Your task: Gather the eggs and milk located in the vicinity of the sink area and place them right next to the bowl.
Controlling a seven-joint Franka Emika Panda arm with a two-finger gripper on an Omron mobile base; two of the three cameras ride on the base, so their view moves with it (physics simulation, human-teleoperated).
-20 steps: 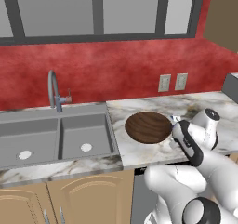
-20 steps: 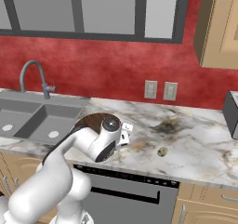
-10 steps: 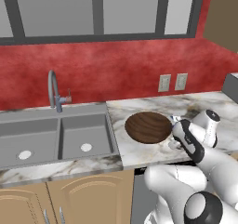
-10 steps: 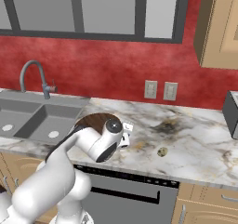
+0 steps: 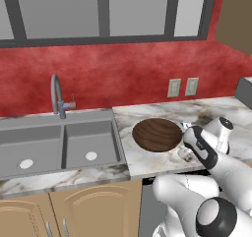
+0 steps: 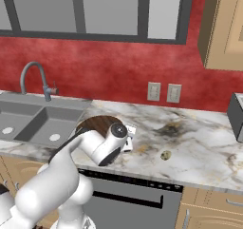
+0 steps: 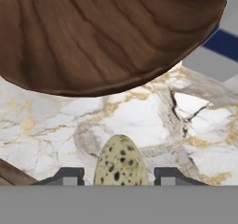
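A speckled beige egg (image 7: 121,165) sits between the two fingertips of my gripper (image 7: 118,176), just above the marble counter. The jaws are drawn in around it. The dark brown wooden bowl (image 7: 107,32) lies right ahead of the egg, its rim very close. The white and blue milk carton (image 7: 218,51) stands beside the bowl, and is also visible behind my hand (image 6: 130,130). A second egg (image 6: 165,155) rests on the counter to the right of my hand. From the left base view my gripper (image 5: 183,152) hangs low at the bowl's (image 5: 156,133) right rim.
The grey double sink (image 5: 59,145) with its curved faucet (image 5: 56,96) lies left of the bowl. A grey appliance (image 6: 236,116) stands at the far right of the counter. The counter's front edge is close below my hand.
My hand has crept slightly to the right beside the bowl, still low over the counter. The bowl, carton and second egg have not moved.
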